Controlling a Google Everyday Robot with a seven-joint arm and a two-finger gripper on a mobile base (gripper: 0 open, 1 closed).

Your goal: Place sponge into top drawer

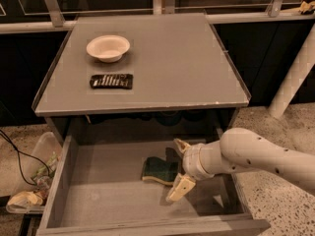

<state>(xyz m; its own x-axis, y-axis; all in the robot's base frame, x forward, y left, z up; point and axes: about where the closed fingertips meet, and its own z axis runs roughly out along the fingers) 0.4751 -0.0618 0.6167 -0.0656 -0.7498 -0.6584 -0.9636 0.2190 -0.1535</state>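
Sponge [158,169]: small block with a dark green scouring top and a pale yellow foam edge showing along its near side, wavy outline. It lies flat on the floor of the top drawer [57,180], right of centre and nearer the back than the front.

Gripper [174,170] is inside the drawer, reaching in from the right on the white arm [256,155]. Its tan fingers [178,187] are spread wide apart, one toward the back of the drawer and one toward the front. The right end of the sponge sits in the gap between them. Neither finger presses on it, so the sponge is released and not gripped. Cannot tell whether the gripper's base touches the sponge end.

The drawer is pulled fully out, with grey wood and low side walls, and only the sponge and the gripper are in it.

On the tabletop [172,58] above: a white bowl [108,47] at back left, and a flat black remote-like object [111,80] just in front of it, the two apart. Both are well away from the drawer opening.

White post [294,77] stands at the right. On the floor to the left of the drawer are a clear bin with crumpled stuff [34,181] and a black cable [14,154].
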